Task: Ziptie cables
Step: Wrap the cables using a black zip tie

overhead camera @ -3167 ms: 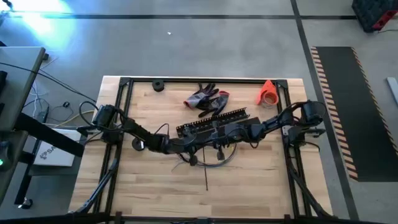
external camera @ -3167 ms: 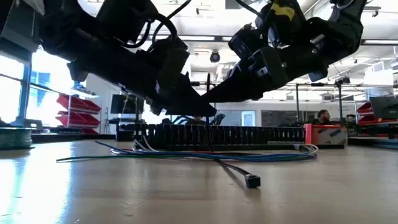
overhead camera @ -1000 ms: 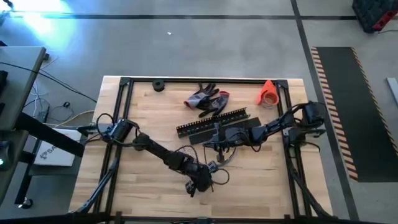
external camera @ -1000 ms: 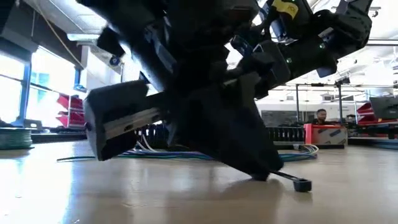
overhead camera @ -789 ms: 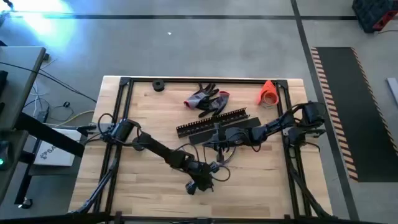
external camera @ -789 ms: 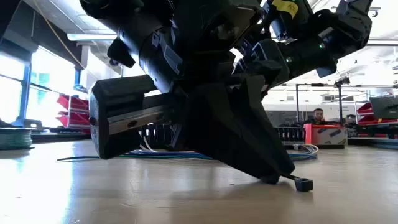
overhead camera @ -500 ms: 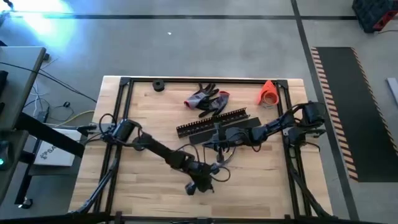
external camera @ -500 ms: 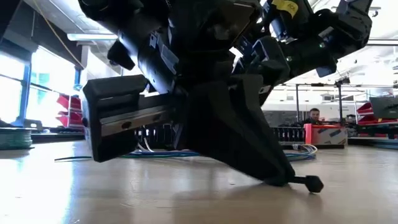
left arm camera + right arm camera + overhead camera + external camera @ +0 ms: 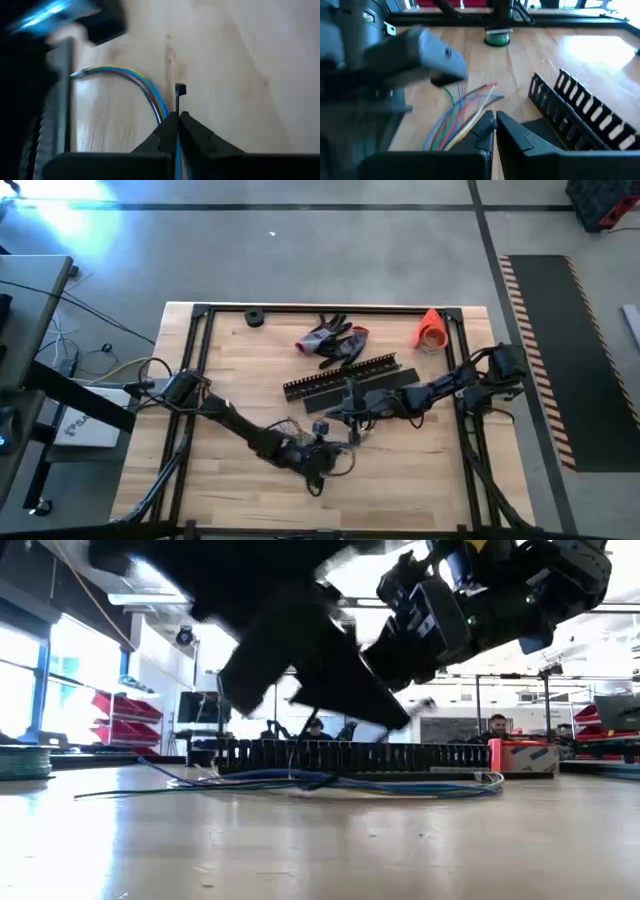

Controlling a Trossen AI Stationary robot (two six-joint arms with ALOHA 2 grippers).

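Observation:
The cables, a bundle of thin coloured wires, lie curved on the wooden table in front of the black slotted strip. In the low view the cables rest flat on the tabletop. My right gripper reaches in from the right and is shut at the bundle. My left gripper hovers just on the near side of the cables, shut on a thin black zip tie. The tie's square head sticks out past the fingertips. My left gripper pinches the zip tie's strap between its two fingertips, a short way behind the head. The fingers point down and lie along the strap. The head end is clear of the table. My right gripper has the wires running in under its fingertips. It comes slanting down from the table's right side. The fingers hide the contact itself. The rest of the bundle lies slack on the table.
Grey-and-red gloves and an orange cone-shaped thing lie at the far edge, with a black ring at the far left. A dark frame borders the table. Bare wood lies near the front edge.
My left gripper has risen off the table and moved toward the far edge, up to the cables. It carries the zip tie, whose head end had been resting on the tabletop and is now lifted clear. My right gripper has stayed at the cables.

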